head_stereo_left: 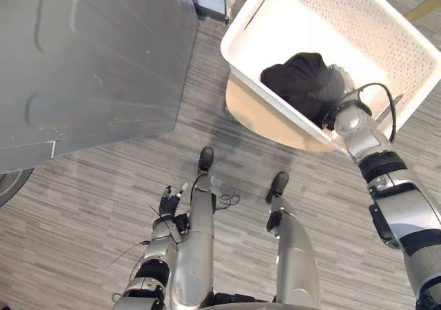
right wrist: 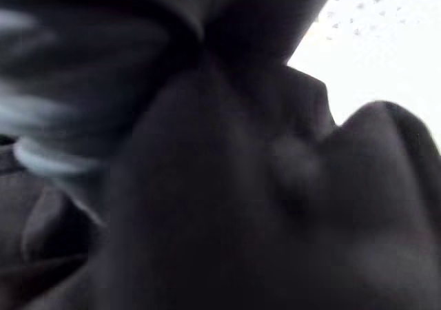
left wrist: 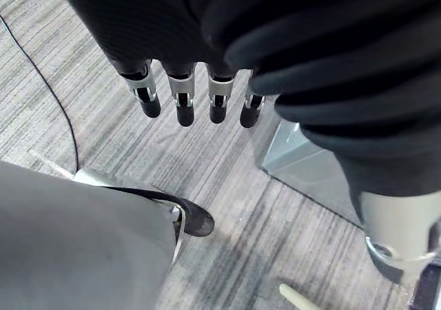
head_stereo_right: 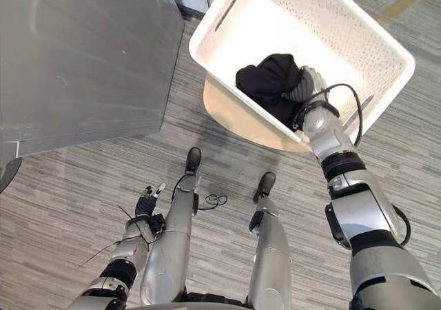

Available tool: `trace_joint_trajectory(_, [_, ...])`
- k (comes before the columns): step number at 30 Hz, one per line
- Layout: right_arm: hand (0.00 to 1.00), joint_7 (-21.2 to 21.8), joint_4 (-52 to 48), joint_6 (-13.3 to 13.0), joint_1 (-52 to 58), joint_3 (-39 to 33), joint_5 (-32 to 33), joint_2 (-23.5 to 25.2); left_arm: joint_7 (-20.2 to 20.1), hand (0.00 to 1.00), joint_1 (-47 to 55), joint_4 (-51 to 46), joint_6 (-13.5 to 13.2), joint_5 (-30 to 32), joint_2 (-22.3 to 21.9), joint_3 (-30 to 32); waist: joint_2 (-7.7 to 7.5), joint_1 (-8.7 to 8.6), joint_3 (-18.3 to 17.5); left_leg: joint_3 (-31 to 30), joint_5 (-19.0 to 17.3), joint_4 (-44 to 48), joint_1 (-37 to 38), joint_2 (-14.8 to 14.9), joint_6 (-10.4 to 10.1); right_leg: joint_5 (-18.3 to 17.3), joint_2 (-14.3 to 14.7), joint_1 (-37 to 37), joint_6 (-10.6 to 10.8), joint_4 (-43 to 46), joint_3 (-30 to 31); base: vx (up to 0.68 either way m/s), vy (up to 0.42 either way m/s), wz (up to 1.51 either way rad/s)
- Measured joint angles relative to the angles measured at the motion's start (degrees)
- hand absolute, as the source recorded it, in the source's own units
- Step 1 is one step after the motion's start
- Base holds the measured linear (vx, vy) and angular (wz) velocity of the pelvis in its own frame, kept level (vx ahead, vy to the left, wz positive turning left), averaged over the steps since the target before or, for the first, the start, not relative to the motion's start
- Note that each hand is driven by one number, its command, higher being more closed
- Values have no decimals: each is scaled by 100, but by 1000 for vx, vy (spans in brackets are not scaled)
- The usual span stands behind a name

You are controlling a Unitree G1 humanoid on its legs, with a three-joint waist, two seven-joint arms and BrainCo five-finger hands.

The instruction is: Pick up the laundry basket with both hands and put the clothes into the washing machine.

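The grey washing machine [head_stereo_left: 89, 62] stands at the left. Beside it, the white perforated laundry basket [head_stereo_left: 393, 27] sits on a beige chair [head_stereo_left: 258, 114], with black clothes [head_stereo_left: 296, 79] bundled inside. The right hand [head_stereo_right: 308, 84] lies against the clothes; I cannot tell its grip. The left hand [head_stereo_left: 167, 203] hangs low, fingers straight, holding nothing.

We count one laundry basket [head_stereo_left: 386, 41], one dark clothes heap [head_stereo_left: 300, 76], one washing machine [head_stereo_left: 89, 55], one beige chair [head_stereo_left: 258, 114].
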Motion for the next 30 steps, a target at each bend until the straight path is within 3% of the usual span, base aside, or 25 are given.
trace_joint_trajectory(10, [100,-810,-1533,112,516,-1841,662,172,134,0,468,125,195,99,151,-13,-141,-161,-65,312,194,-686,1379,-5,31,-2,-20,953,33,-170,247,-12,-17,-9])
trace_joint_trajectory(16, [100,-887,-2543,90,1216,-2359,1093,201,118,0,811,-15,312,132,227,-13,-351,-279,-602,412,307,-1222,2060,-78,70,-47,-112,1444,93,-351,263,61,-2,1])
trace_joint_trajectory(20, [100,-869,-3098,70,1574,-2551,1346,330,114,0,985,-790,326,131,245,-158,-347,-401,-1070,460,343,-1465,2494,-123,84,-88,-159,1818,152,-499,262,80,22,0])
trace_joint_trajectory(23, [100,-860,-3502,-53,1833,-2659,1528,413,100,0,973,-1549,346,202,249,-425,-348,-450,-1327,502,342,-1613,2872,-124,84,-86,-159,2168,159,-641,266,72,16,-7])
trace_joint_trajectory(25, [100,-766,-3934,-157,1876,-2677,1576,541,-14,0,882,-2086,342,228,307,-726,-328,-596,-1609,563,338,-1699,3084,-124,82,-75,-157,2361,179,-761,297,44,15,-10])
trace_joint_trajectory(30, [100,-581,-4616,-388,1953,-2562,1712,586,-135,0,552,-2780,341,226,354,-1320,-323,-719,-1998,912,334,-1973,3601,-63,81,-38,-98,2590,206,-914,612,23,6,-36])
